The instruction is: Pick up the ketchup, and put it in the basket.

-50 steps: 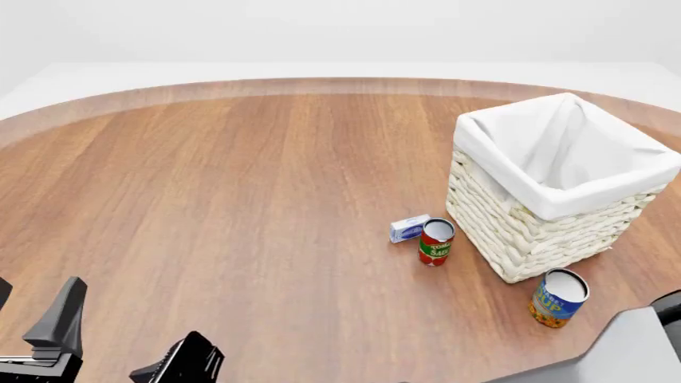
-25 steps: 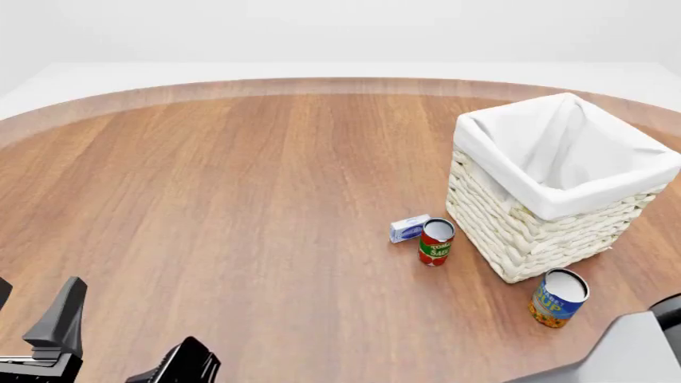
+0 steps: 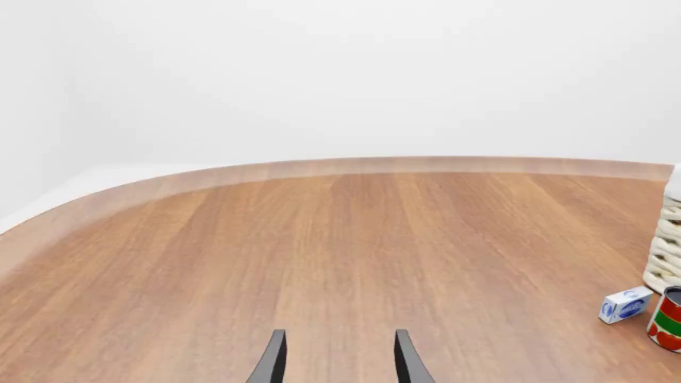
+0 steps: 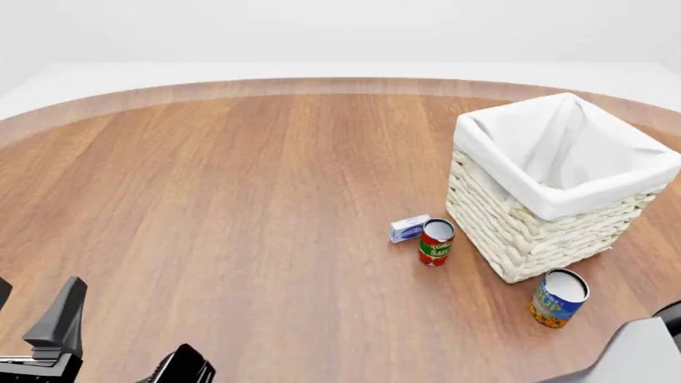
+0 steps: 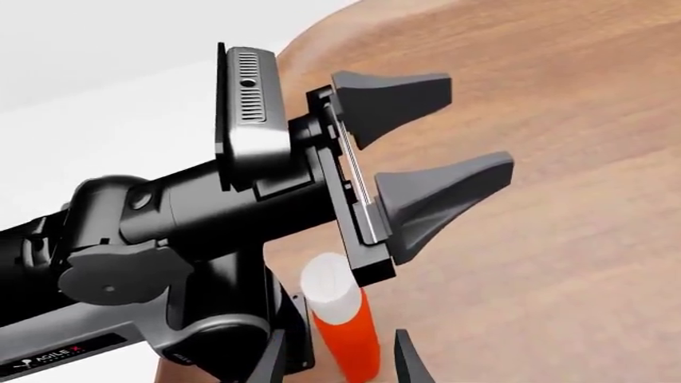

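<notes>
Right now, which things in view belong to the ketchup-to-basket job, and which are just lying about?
Job: ketchup bottle, below the right claw fingers; wicker basket.
Lying about: tomato sauce can; blue-and-yellow can; small blue-and-white box.

The ketchup point(image 5: 343, 319) shows only its white cap and red upper body in the right wrist view; its base runs off the frame, and the front view misses it entirely. The basket point(image 3: 666, 251) and red-and-green can point(image 3: 668, 321) are clipped by the left wrist picture's edge. The small box's point(image 4: 409, 228) printing is too small to read.
</notes>
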